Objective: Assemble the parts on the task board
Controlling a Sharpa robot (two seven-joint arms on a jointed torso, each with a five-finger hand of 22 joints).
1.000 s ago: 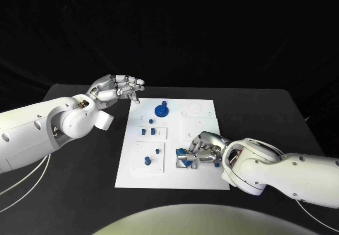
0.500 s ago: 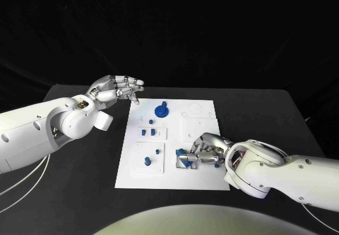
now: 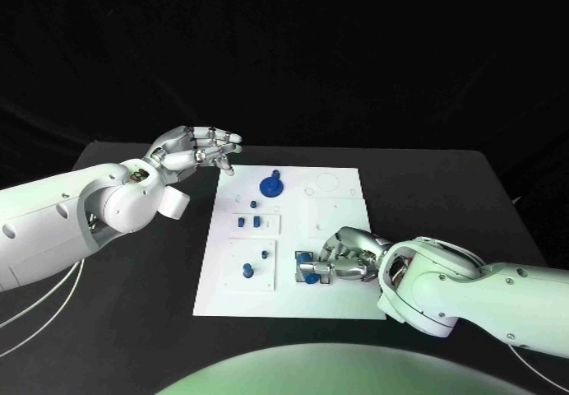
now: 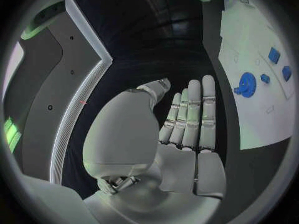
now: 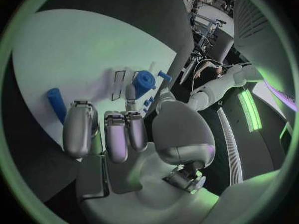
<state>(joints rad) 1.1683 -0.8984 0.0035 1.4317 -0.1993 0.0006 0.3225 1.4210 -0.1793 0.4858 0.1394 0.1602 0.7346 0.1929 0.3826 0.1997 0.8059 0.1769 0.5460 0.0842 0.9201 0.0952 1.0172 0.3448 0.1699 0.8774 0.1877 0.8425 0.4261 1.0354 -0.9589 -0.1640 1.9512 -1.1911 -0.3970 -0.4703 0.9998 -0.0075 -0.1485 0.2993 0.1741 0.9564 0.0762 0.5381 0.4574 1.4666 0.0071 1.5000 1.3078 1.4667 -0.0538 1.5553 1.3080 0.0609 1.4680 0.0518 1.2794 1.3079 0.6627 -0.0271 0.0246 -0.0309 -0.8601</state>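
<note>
On the near right of the white task board, the right robot hand has edged left over a small blue part, apparently pinching it for seating, while the left robot hand hovers empty, fingers loosely curled, beyond the board's far-left corner above the bench.

We are looking down at a black table with a flat, dark top. A white task board is lying right on it, in the middle, with its long side running away from us. The table is showing bare and dark on both sides of the board and beyond its far end. Thin white cables are hanging over the table's left side.
</note>
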